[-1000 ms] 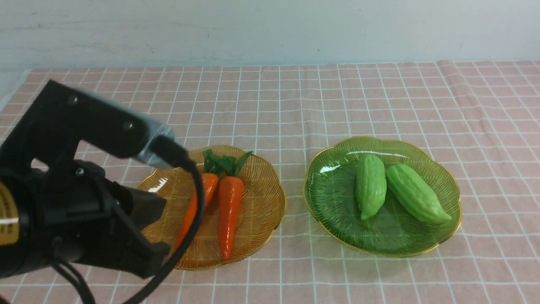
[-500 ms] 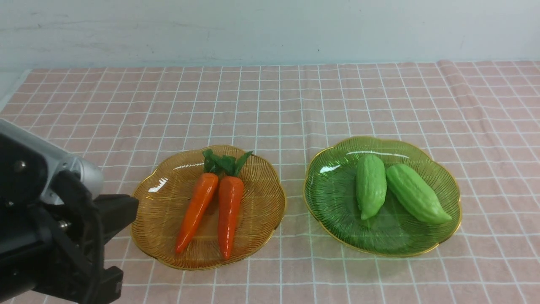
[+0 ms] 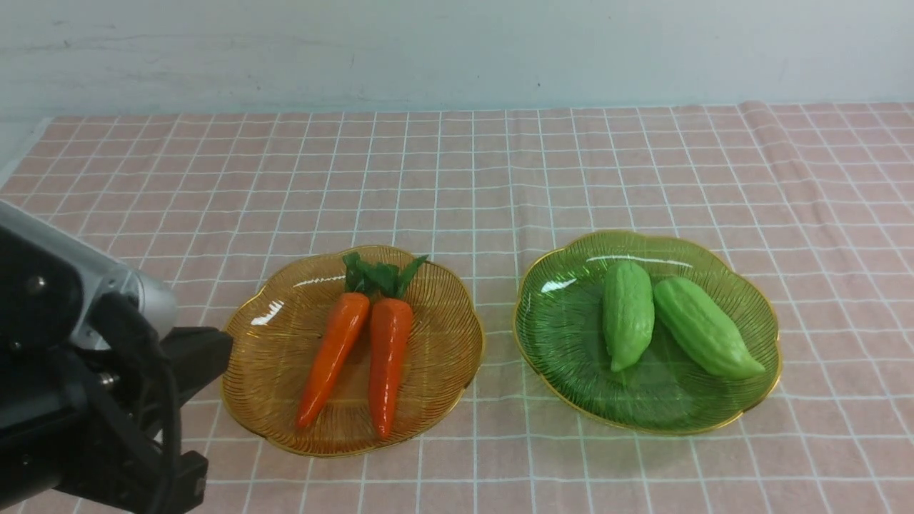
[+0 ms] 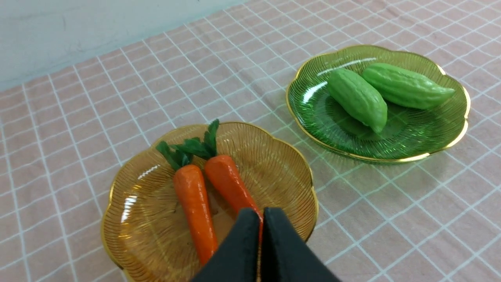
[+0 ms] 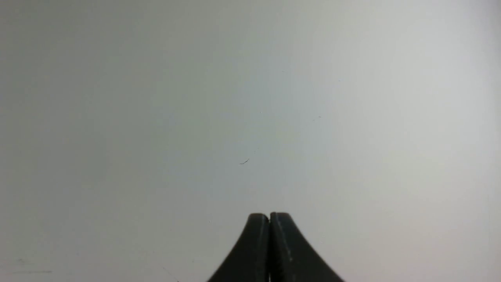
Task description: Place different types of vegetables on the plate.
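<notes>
Ahead of left hand [image 4: 261, 214] — carrots [image 4: 194, 203], apart

Two carrots [image 3: 389, 357] side by side on the left plate [image 3: 264, 371] — two gourds [image 3: 628, 314] on the right plate [image 3: 564, 343]

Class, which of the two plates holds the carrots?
The amber plate on the robot's left holds both carrots; the green plate holds two gourds instead.

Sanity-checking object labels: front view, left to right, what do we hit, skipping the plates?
left arm → slanted carrot → straighter carrot → shorter gourd → longer gourd
</notes>
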{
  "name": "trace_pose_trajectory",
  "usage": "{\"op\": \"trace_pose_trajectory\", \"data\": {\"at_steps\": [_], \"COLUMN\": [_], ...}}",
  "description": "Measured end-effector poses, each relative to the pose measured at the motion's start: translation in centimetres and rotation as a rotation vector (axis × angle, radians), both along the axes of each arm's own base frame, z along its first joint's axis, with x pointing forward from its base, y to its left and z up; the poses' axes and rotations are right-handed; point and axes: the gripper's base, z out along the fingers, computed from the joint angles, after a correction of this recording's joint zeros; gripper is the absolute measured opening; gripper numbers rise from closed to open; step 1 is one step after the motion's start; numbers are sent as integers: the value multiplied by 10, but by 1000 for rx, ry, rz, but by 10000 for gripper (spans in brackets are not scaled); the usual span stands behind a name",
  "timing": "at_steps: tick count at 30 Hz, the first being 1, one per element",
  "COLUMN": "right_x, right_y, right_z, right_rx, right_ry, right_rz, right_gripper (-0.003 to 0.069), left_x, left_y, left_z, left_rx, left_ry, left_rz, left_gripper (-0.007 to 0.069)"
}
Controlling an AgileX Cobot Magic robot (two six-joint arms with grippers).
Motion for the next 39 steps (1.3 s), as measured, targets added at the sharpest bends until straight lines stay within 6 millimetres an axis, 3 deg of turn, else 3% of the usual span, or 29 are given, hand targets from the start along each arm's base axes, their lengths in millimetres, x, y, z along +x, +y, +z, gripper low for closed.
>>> {"op": "trace_pose_trajectory", "data": {"at_steps": [6, 11, 20, 28, 39], "right_x": [0, 0, 0, 0, 0], "right_y": [0, 0, 0, 0, 0], "right_z": [0, 0, 0, 0, 0], "right_rx": [0, 0, 0, 0, 0], "right_ry": [0, 0, 0, 0, 0], "right_rz": [0, 0, 0, 0, 0], "right_gripper": [-15, -15, -15, -15, -15], "left_x": [-23, -38, -41, -39, -37], "left_y": [27, 41, 49, 50, 49], "left_z": [-41, -86, -140, -159, -158], "left_rx": [-47, -49, 1, 101, 85], "left_ry": [-71, -104, -64, -49, -88], "left_rz": [142, 289, 410, 403, 396], "left_gripper": [-3, -3, -3, -3, -3]}}
